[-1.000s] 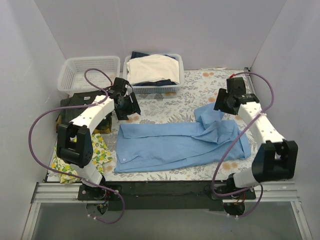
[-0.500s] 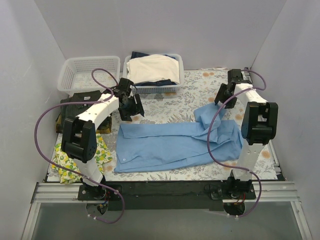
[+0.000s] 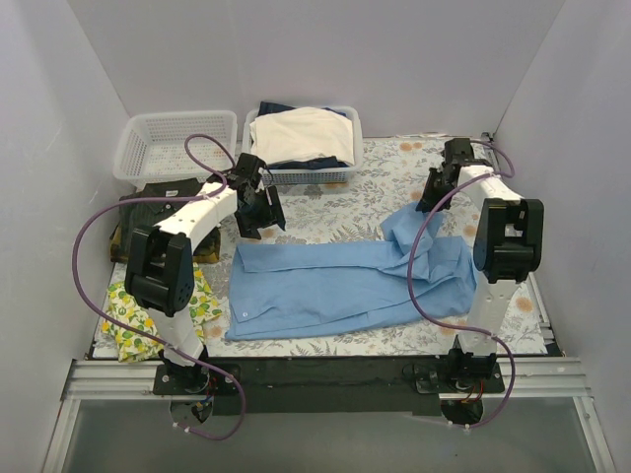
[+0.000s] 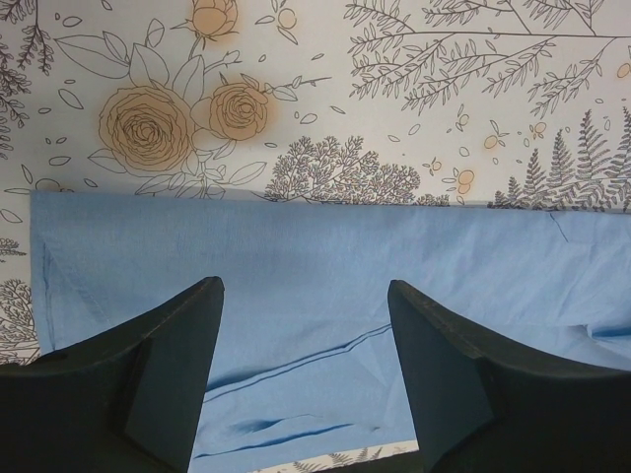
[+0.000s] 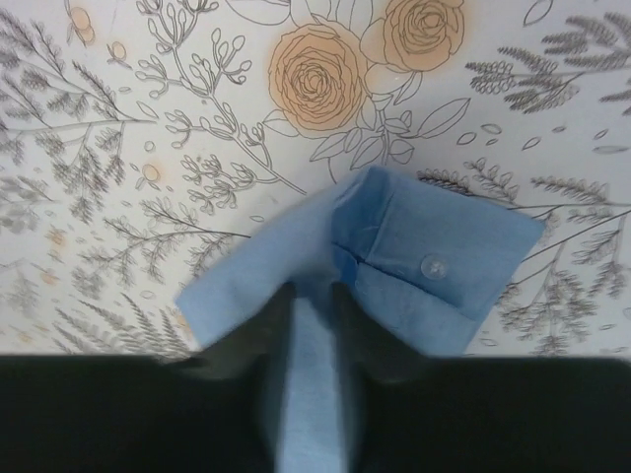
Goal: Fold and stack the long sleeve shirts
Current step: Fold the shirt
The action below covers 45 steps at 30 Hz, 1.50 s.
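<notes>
Pinches the cuff [image 5: 434, 256] of the light blue shirt [image 3: 335, 286] in the right gripper [image 5: 311, 296], far right; hovers the left gripper [image 4: 304, 296], fingers apart, over that shirt's far edge, left of middle; shows the dark shirt [image 3: 158, 202] lying at the far left

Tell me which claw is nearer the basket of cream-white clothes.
Left. The left claw sits just near-left of the basket; the right claw is farther off to its right, at the cuff of the light blue shirt.

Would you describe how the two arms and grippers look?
Both the left arm and right arm have white links with bulky black joints, each with a looping purple cable. The left gripper has black wedge-shaped fingers; the right gripper's are dark, blurred.
</notes>
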{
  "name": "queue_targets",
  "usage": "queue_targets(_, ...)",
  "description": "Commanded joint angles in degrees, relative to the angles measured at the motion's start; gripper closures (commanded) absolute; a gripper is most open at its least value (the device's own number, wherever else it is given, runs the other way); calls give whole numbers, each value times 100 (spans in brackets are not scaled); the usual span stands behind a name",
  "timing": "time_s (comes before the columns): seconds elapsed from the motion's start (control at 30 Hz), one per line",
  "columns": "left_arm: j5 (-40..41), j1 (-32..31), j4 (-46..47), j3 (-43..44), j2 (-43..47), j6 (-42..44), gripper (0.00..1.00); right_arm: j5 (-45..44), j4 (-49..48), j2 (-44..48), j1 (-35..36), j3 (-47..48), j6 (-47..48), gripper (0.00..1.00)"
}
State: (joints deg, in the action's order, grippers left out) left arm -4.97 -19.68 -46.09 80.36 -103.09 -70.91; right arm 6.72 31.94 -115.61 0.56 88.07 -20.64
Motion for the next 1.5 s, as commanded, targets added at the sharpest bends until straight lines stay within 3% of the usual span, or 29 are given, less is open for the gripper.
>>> queue_targets(0.0,67,-1,-58,156,131,87,32,312,-118,-23,23,-27,-1,90)
queue_targets(0.03,75,-1,-50,147,148,87,32,321,-127,38,23,-36,-1,98)
queue_targets(0.47,5,-9,117,-11,491,78,32,1296,-725,3349,515,-2003,174,99)
queue_targets(0.73,-30,-53,188,-292,843,69,32,1630,-373,4766,1183,-3418,684,99)
queue_targets(0.9,-161,-202,196,-477,1054,-45,32,1867,-224,5891,1710,-4550,632,99)
queue_targets(1.07,-373,-553,223,-626,1151,-203,31,2088,354,6918,1869,-5054,526,98)
queue_targets(1.2,-478,-1229,354,-600,1011,-317,29,2070,953,7403,1869,-5221,605,84)
queue_targets(1.23,-591,-1361,459,-565,958,-335,29,2114,1032,7439,1869,-5274,640,74)
queue_targets(1.33,-645,-1880,661,-285,668,-423,28,2053,1401,7457,1869,-5091,641,59)
queue_targets(1.43,-698,-2328,951,58,308,-458,28,905,1744,7667,1869,-4765,386,52)
queue_targets(1.47,-672,-2425,1004,155,211,-441,28,135,1876,7729,1869,-4538,116,50)
